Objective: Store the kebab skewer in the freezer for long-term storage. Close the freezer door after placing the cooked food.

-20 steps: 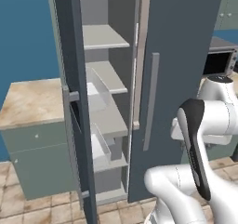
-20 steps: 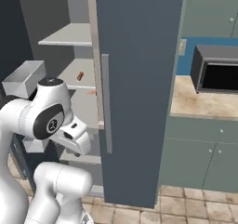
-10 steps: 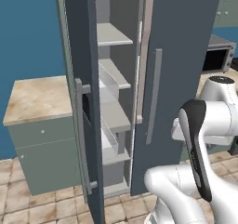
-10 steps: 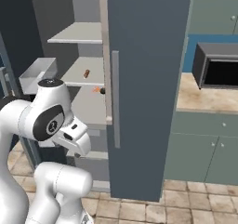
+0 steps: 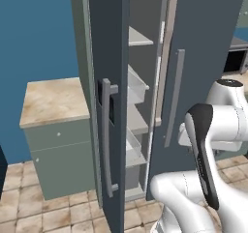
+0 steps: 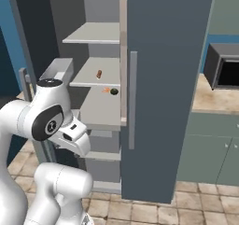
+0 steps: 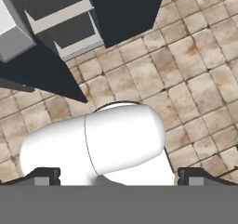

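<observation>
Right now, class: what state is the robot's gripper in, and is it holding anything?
Gripper: open, jaws wide apart, holding nothing.

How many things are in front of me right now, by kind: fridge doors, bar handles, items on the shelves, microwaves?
Doors: 2, the freezer door and the plain door
Bar handles: 2, one on each door
Kebab skewer: 1
Small items on the shelf below the skewer: 2, one orange and one dark, too small to identify
Microwave: 1
Total: 8
</observation>
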Robot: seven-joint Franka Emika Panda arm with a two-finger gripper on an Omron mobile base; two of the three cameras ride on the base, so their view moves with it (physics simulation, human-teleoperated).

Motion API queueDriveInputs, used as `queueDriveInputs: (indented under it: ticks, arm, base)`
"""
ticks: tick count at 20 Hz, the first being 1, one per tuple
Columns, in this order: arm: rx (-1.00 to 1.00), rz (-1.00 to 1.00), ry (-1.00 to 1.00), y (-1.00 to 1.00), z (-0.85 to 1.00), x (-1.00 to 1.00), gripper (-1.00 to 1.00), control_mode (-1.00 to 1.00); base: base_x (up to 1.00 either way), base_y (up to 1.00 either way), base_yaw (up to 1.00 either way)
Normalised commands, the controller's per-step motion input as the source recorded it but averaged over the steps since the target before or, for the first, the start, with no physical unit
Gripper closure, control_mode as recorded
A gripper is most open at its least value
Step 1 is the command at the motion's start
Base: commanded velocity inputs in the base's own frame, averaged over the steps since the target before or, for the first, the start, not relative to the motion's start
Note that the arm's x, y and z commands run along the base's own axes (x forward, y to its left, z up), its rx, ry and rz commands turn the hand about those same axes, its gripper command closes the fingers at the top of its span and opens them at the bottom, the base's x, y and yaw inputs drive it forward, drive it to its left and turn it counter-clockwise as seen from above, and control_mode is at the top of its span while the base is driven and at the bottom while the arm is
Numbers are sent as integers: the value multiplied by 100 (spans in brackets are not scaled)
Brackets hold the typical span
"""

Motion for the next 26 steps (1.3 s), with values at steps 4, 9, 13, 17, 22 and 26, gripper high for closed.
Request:
queueDriveInputs:
  ticks: [4, 9, 13, 17, 22, 26]
  arm:
    - [0, 0, 0, 0, 0, 0, -100, 100]
    - [0, 0, 0, 0, 0, 0, -100, 100]
    - [0, 0, 0, 0, 0, 0, -100, 100]
    - [0, 0, 0, 0, 0, 0, -100, -100]
    - [0, -5, -3, 21, 0, 0, -100, -100]
    - [-7, -20, -24, 65, 3, 0, -100, -100]
  base:
    - [-26, 12, 1]
    - [-41, 8, 1]
    - [-36, 11, 1]
    - [-5, 3, 0]
    - [0, 0, 0]
    - [0, 0, 0]
